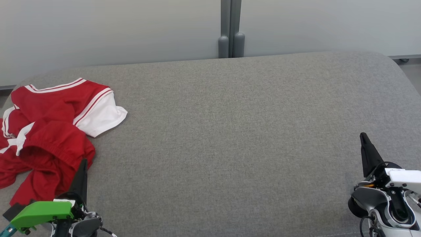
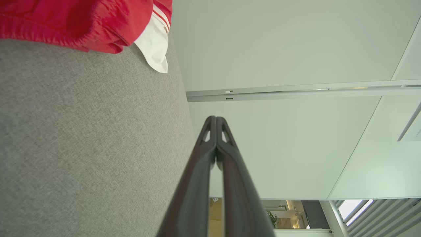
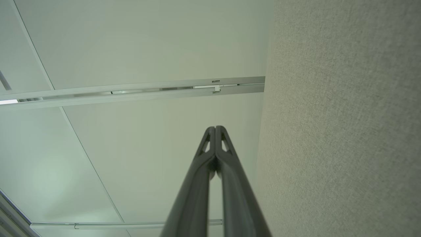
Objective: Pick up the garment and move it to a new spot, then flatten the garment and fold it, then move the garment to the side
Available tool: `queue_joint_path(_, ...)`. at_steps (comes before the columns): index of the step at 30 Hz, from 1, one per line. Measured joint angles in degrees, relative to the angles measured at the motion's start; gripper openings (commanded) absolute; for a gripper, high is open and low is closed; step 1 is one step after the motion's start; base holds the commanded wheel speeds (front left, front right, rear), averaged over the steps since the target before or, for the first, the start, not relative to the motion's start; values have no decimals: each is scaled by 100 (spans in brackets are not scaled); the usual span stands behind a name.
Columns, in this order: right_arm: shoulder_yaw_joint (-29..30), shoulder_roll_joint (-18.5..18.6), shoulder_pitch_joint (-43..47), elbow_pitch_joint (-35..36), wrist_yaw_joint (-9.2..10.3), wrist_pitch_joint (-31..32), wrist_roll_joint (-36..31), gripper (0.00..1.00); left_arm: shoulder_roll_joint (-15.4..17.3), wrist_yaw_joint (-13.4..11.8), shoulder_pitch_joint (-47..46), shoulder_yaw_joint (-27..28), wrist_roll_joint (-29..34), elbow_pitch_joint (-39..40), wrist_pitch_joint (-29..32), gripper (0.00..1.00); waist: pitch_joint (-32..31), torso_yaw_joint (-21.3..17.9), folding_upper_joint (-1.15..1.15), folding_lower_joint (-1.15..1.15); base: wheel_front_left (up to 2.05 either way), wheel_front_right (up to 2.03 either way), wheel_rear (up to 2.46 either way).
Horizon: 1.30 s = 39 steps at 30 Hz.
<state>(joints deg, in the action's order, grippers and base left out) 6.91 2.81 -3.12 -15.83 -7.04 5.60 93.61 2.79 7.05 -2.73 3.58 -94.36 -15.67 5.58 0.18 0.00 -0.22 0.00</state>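
Observation:
A crumpled red garment (image 1: 49, 131) with white panels and striped trim lies at the left end of the grey fabric surface (image 1: 230, 131). In the left wrist view the garment (image 2: 82, 23) fills the top left corner. My left gripper (image 1: 84, 162) stands at the lower left, shut and empty, its tip just in front of the garment's near edge. The same left gripper (image 2: 216, 118) has both fingers pressed together. My right gripper (image 1: 362, 135) is at the lower right, far from the garment, shut with nothing in it. The right wrist view has the right gripper (image 3: 216, 127) with its tips touching.
A pale wall (image 1: 98, 29) with a grey post (image 1: 231, 29) runs behind the surface. The surface's rounded back edge lies close to that wall. A green part (image 1: 42, 212) sits on my left wrist.

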Motion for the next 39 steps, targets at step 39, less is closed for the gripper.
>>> queue_joint_path(39,4,-3,0,0,0,0,-33,0,-2,0,0,3,0,0,0,0,0,0,0,0,0,0,0)
